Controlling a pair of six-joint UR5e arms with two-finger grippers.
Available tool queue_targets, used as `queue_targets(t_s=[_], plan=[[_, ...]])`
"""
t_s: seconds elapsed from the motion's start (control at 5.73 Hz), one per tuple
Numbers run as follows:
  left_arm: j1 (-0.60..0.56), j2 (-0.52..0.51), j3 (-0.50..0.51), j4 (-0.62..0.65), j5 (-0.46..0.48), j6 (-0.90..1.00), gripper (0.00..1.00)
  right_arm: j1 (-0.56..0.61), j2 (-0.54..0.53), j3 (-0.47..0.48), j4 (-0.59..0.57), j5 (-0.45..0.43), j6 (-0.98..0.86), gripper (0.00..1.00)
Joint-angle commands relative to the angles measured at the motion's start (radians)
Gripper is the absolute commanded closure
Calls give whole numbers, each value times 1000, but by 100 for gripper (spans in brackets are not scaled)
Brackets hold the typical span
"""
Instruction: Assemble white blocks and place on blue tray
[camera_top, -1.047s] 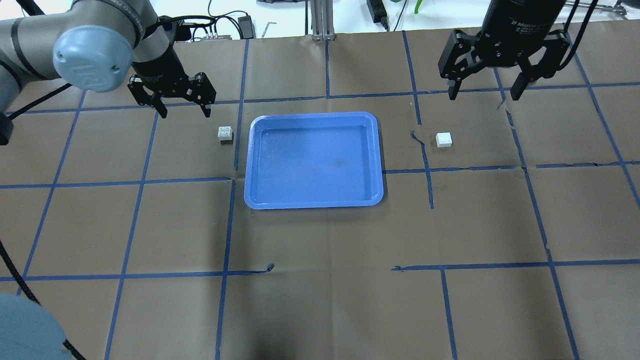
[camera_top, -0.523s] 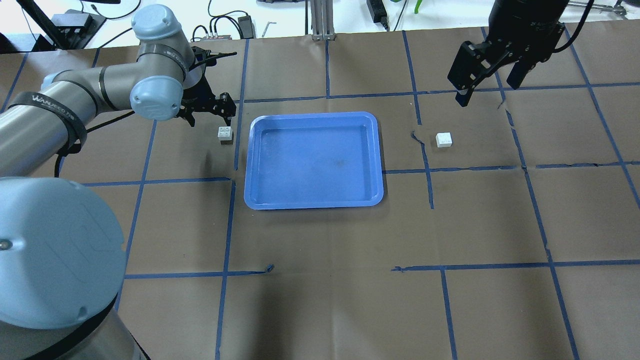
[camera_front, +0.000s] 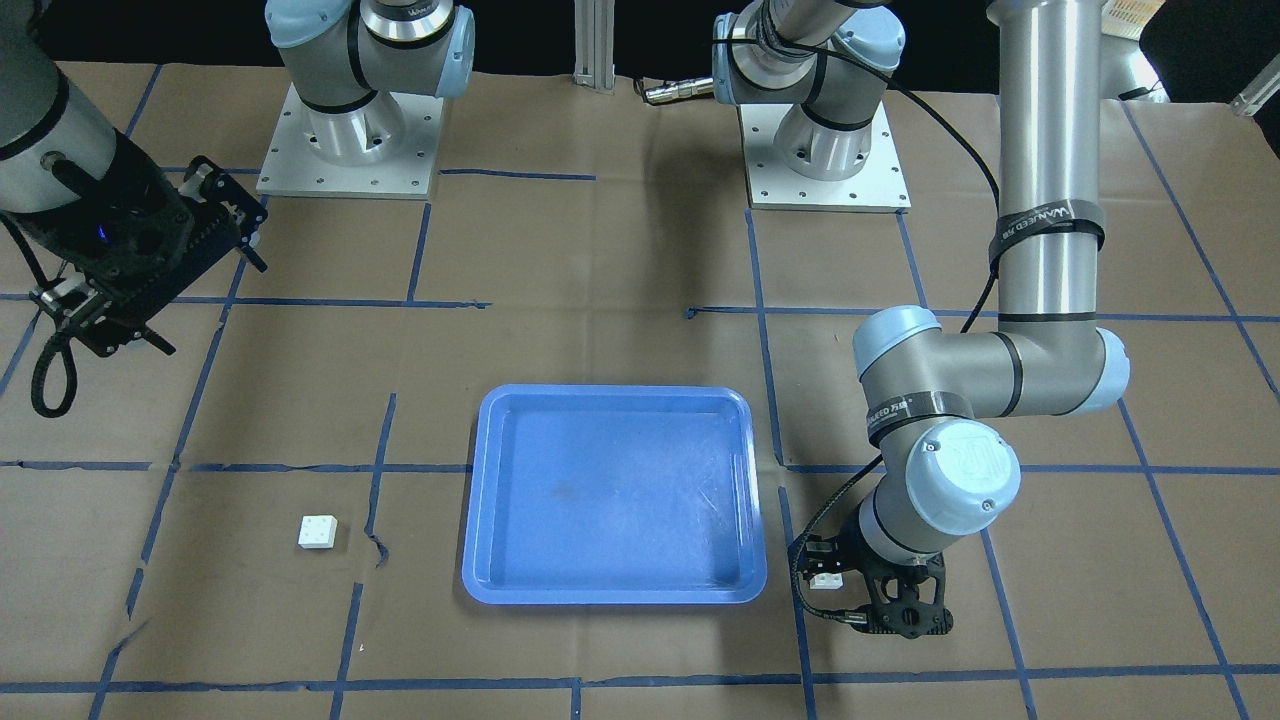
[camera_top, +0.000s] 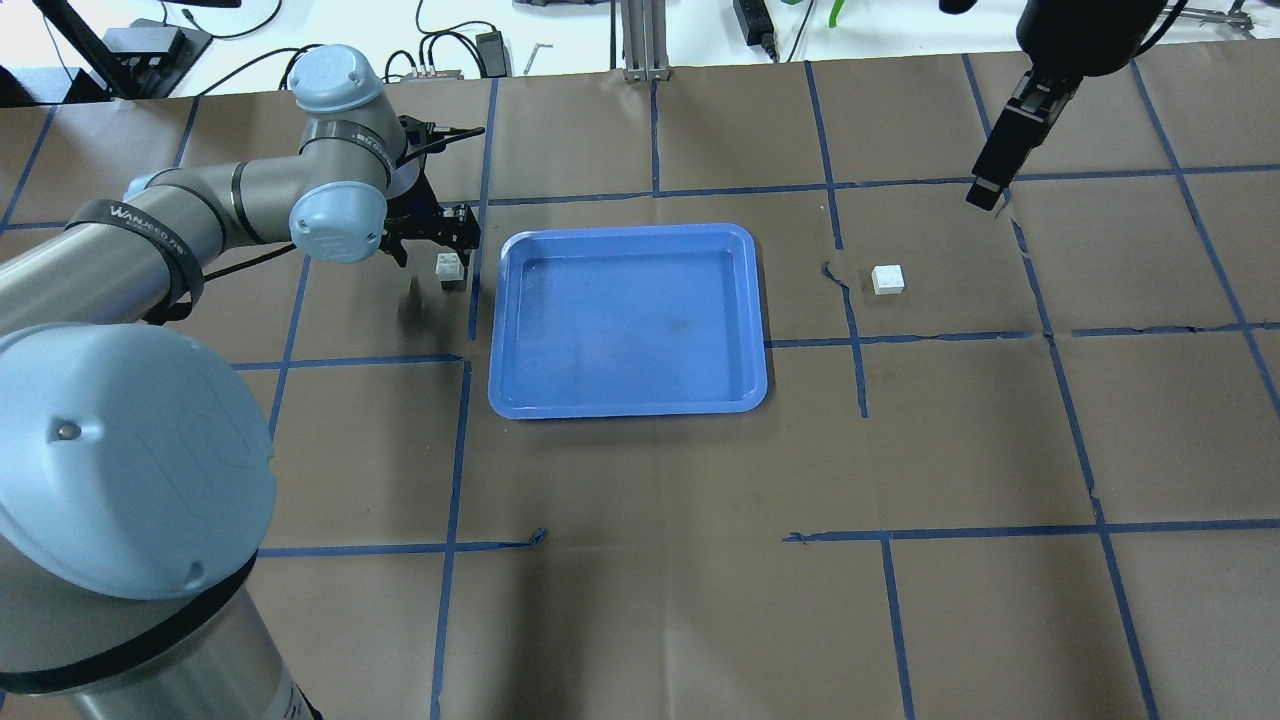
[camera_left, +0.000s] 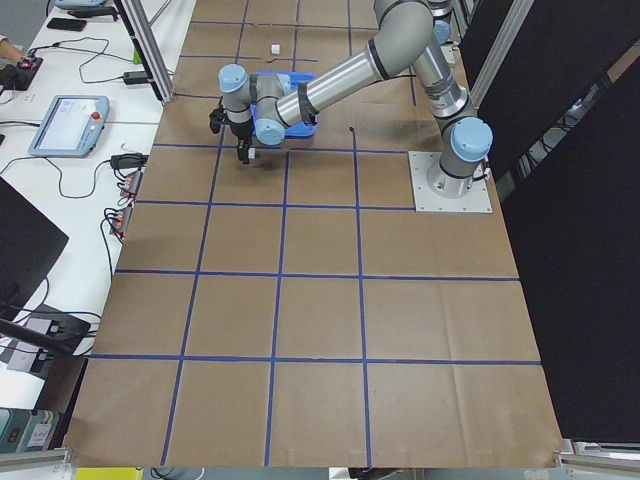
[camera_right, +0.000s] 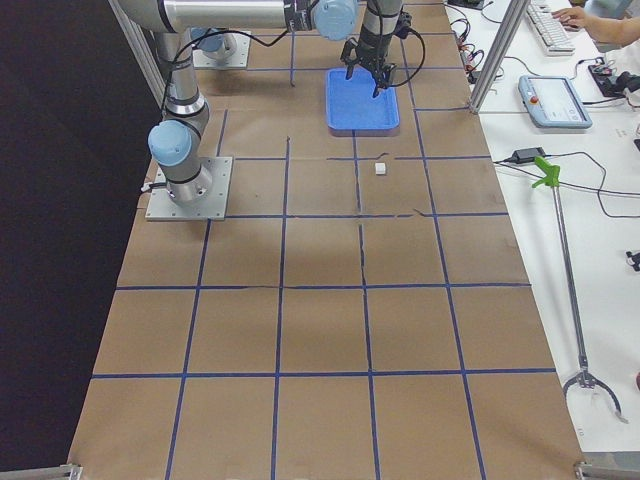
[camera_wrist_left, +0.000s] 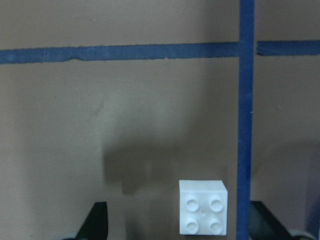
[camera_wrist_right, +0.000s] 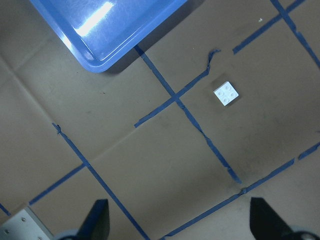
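Observation:
One white block (camera_top: 449, 267) sits on the table just left of the blue tray (camera_top: 628, 318). My left gripper (camera_top: 436, 245) is low over it and open. In the left wrist view the block (camera_wrist_left: 203, 214) lies between the open fingertips (camera_wrist_left: 98, 221), nearer the right one, and touches neither. The second white block (camera_top: 887, 279) lies alone to the right of the tray. My right gripper (camera_top: 988, 185) is open, high above the table and beyond that block, which shows far below in the right wrist view (camera_wrist_right: 226, 93). The tray holds nothing.
Brown paper with blue tape lines covers the table. The left arm's elbow (camera_top: 120, 460) looms over the near left of the overhead view. Both arm bases (camera_front: 345, 140) stand at the robot's edge. Cables and devices lie beyond the far edge.
My left gripper has dropped and moved right until its fingers flank the left block. My right gripper has turned and drifted to the right. Both blocks and the tray have stayed put.

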Motion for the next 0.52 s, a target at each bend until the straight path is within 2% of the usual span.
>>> queue_targets(t_s=[0.0,0.17,0.35], plan=[[0,-2,-9,4,-2,4,57,-59,43,3,-34,30,-344,0],[0,-1,-6,5,-2,7,82,-119,59,30,-35,143,-455,0],[1,1,2,4,0,19,100,-174,59,115,-123,176,-521,0]])
